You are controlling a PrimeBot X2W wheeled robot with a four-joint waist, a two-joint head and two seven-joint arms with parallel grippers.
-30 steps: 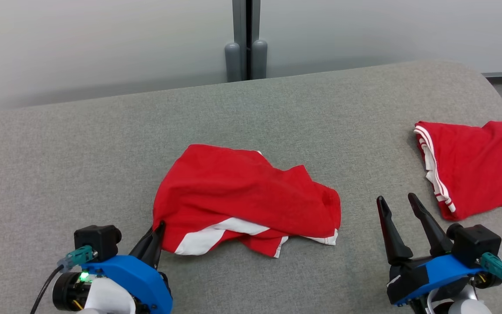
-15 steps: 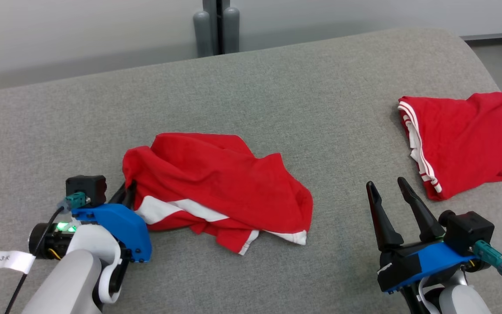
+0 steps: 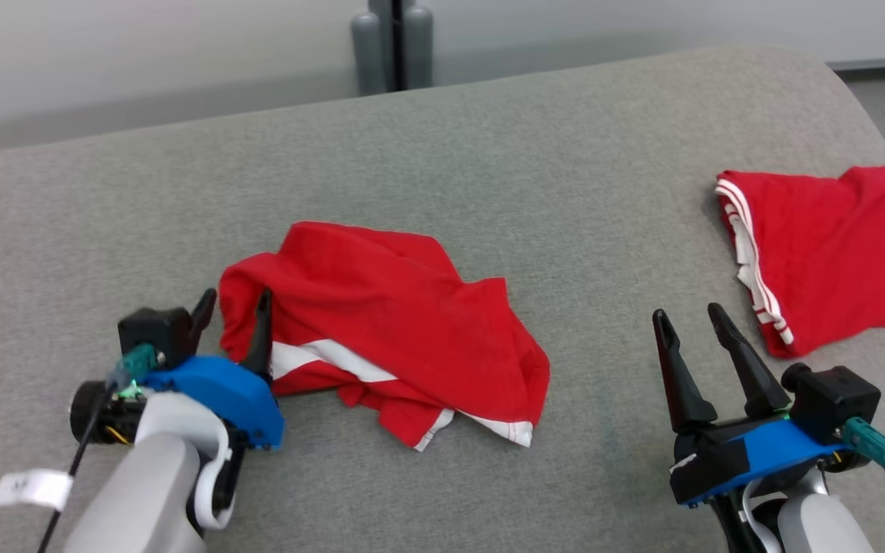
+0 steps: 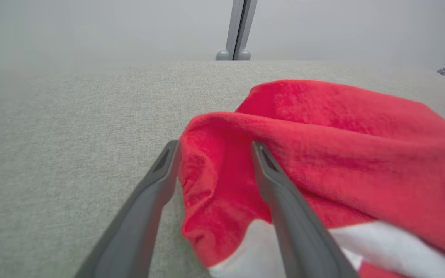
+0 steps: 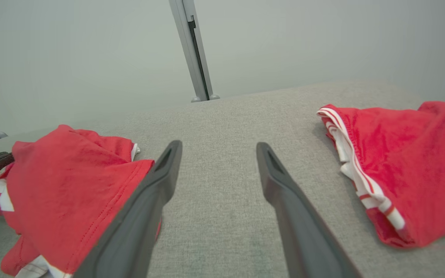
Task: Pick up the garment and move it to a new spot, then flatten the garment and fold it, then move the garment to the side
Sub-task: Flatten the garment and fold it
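Observation:
The garment (image 3: 396, 322) is a crumpled red piece with white stripes, lying in a heap on the grey surface. My left gripper (image 3: 233, 307) sits at its left edge with the jaws open. In the left wrist view a bulging red fold of the garment (image 4: 323, 127) lies loose between the spread fingers of the left gripper (image 4: 214, 144), touching the right finger (image 4: 280, 181). My right gripper (image 3: 687, 313) stands open over bare grey fabric, well to the right of the heap. Nothing lies between the right gripper's (image 5: 218, 146) fingers, and the garment (image 5: 68, 173) is to their left.
A second red garment with white trim (image 3: 834, 246) lies folded at the far right, and the right wrist view has that folded garment (image 5: 400, 154) on its right side. The grey padded surface (image 3: 488, 169) ends at a wall with a grey post (image 3: 392, 46).
The left gripper, which was shut on the garment's left edge, has opened and the cloth now rests loose between its fingers. The head camera shifted. The right gripper stays open.

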